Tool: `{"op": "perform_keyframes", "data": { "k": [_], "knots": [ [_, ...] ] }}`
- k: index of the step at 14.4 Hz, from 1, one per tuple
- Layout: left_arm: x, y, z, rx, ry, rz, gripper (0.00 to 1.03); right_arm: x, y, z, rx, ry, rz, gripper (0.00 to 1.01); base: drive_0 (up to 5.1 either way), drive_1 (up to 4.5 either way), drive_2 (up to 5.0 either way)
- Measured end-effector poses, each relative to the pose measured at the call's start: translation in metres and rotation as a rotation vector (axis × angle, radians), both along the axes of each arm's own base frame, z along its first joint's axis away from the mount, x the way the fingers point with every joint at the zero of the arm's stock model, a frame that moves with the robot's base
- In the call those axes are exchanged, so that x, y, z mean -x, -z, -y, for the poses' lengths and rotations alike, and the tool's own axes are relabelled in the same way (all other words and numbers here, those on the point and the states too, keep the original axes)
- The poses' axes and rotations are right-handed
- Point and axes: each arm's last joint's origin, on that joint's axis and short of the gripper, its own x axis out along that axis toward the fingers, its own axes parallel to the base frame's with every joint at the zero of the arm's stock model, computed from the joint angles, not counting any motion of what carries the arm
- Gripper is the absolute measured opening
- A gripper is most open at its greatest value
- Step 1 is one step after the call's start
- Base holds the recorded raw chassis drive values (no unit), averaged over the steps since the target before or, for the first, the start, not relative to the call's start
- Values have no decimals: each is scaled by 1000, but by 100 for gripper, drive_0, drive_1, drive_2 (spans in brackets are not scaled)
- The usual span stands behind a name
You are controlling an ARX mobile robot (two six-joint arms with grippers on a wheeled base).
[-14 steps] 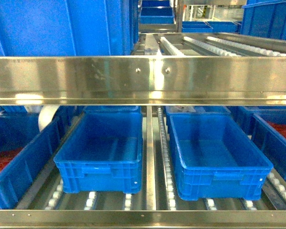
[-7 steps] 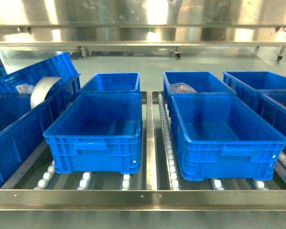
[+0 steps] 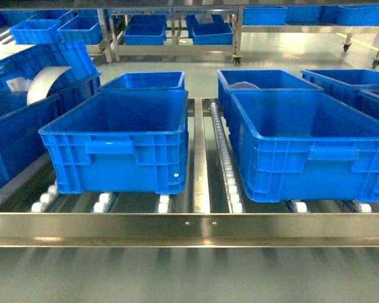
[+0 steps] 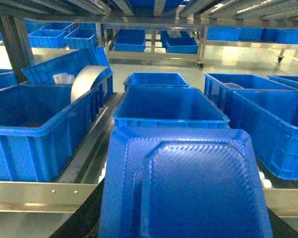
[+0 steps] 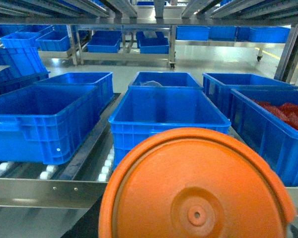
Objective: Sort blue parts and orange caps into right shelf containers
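With the view lowered since a second ago, two front bins (image 3: 117,142) (image 3: 309,142) are faced, blue part (image 4: 184,186) and orange cap (image 5: 196,186) held undelivered; gripper states cannot be told.

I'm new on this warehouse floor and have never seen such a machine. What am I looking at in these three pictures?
A wheeled robot with two arms faces a steel roller shelf. The wide picture comes from a camera on its body: two big blue bins stand side by side, the left bin and the right bin, with more bins behind.

The other two pictures come from cameras on each wrist. The left one has a blue part in its lower middle, a flat textured piece; the right one a round orange cap. Each seems carried at the arm's tool, but the tools themselves are hidden. A bin at far right holds red pieces.
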Motion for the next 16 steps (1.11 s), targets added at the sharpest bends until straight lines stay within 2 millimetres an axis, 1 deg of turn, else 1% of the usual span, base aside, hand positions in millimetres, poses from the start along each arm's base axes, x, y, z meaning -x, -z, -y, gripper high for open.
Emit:
{"op": "perform_keyframes", "data": {
  "k": [15, 16],
  "knots": [
    [0, 0, 0, 0, 0, 0, 42, 0, 0, 0, 0, 0, -1, 44, 0, 0, 0],
    [0, 0, 0, 0, 0, -1, 42, 0, 0, 0, 0, 0, -2, 44, -3, 429, -435]
  ]
}}
